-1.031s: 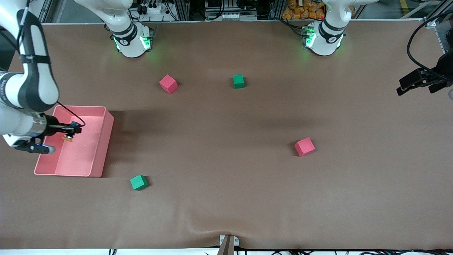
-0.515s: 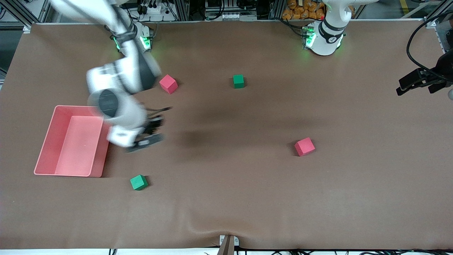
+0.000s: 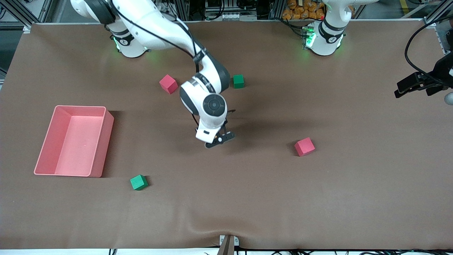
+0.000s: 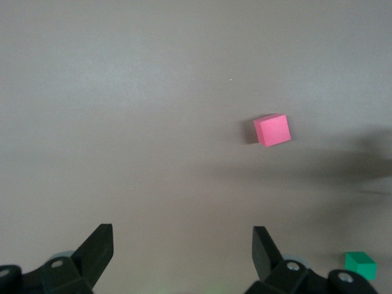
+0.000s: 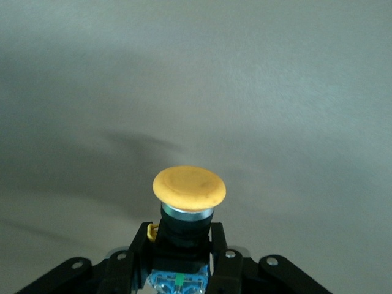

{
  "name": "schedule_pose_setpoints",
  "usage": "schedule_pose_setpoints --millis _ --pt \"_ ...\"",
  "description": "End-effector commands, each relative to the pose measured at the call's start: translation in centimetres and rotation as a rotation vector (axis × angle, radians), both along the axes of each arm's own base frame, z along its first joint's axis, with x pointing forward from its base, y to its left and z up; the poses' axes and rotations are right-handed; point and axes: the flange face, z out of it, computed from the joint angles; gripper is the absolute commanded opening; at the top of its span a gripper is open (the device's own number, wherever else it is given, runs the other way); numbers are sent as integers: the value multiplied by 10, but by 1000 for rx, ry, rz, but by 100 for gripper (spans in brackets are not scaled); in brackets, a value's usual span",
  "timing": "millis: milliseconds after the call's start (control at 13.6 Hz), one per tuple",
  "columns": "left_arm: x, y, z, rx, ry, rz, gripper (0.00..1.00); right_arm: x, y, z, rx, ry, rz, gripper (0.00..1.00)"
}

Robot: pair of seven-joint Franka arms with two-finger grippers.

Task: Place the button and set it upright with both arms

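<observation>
The button (image 5: 188, 187), with a round orange cap on a black and blue body, is clamped by its body between the fingers of my right gripper (image 5: 180, 236), cap pointing away from the wrist. In the front view the right gripper (image 3: 219, 138) hangs over bare brown cloth in the middle of the table, and the wrist hides the button there. My left gripper (image 3: 413, 88) waits over the left arm's end of the table. It is open, and in its wrist view the left gripper (image 4: 180, 248) has nothing between its fingers.
A pink bin (image 3: 103, 148) stands at the right arm's end. Red cubes (image 3: 168, 84) (image 3: 304, 146) and green cubes (image 3: 238, 81) (image 3: 138, 182) lie scattered on the cloth. The left wrist view shows a red cube (image 4: 272, 130) and a green cube (image 4: 360, 265).
The right arm has swung from over the pink bin to the middle of the table, carrying the button. The left gripper has barely moved.
</observation>
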Motion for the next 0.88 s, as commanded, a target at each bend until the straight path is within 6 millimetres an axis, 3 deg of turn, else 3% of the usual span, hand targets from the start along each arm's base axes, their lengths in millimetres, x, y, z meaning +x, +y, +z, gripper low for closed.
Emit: schedule_pose_setpoints --millis 0,74,147,221,294,515,663,810 --pt "3 1 -2 2 10 -18 100 9 14 -22 59 -13 -107 3" --pt "4 1 -4 2 13 -18 100 8 16 -29 59 -15 -115 9" --pt "4 -1 -4 2 13 -21 100 9 14 -30 54 -13 -117 59" --pt "3 -1 -5 2 16 -22 100 8 15 -26 47 -16 -111 100" --pt "3 -1 -5 2 16 -22 100 7 15 -13 39 -8 -107 100" --pt "3 -5 -6 2 21 -29 100 14 -12 31 -12 58 -130 100" --pt "8 -13 -14 3 34 -43 100 41 -56 95 19 53 -177 100" --pt "17 -31 -30 8 60 -72 100 65 -119 141 26 78 -184 100"
